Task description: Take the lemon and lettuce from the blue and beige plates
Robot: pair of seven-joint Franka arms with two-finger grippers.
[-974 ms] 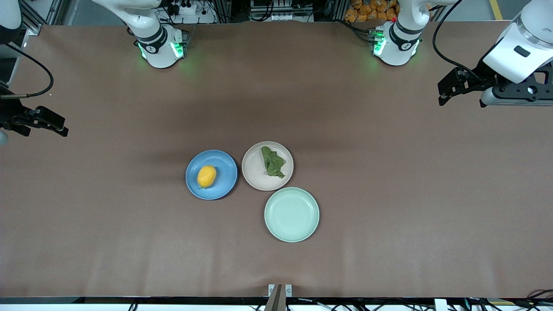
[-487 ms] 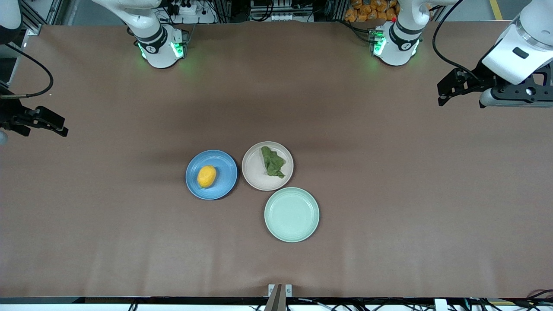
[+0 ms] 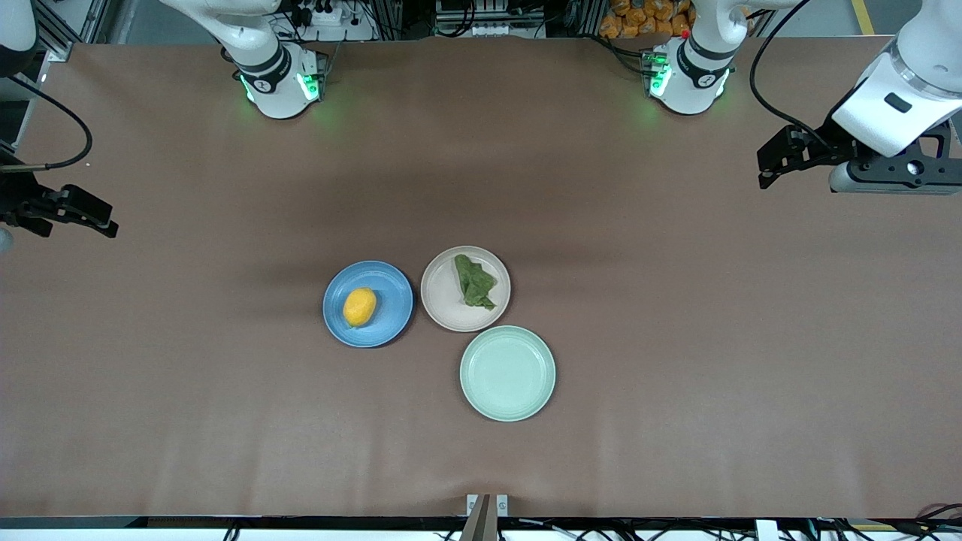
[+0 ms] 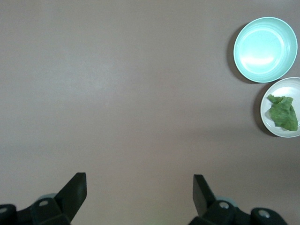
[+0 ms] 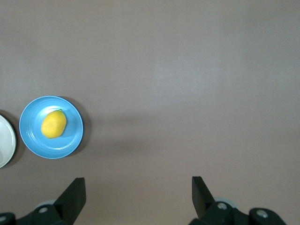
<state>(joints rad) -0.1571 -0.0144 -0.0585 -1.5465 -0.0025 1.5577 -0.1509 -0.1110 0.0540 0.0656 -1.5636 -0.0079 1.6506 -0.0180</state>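
Lemon [image 3: 360, 306] sits on the blue plate [image 3: 391, 282], firm and smooth, likely best pinched across its middle. Beside it, the lettuce [image 3: 475, 282] on the beige plate [image 3: 445, 308] looks limp and light. Both grippers' jaws [image 4: 139, 197] [image 5: 138, 194] hang open, well apart from the plates.

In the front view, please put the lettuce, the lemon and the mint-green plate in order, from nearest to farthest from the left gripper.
The left gripper hangs open over the left arm's end of the table.
1. Lettuce, on the beige plate.
2. Mint-green plate, nearest the front camera.
3. Lemon, on the blue plate, toward the right arm's end.
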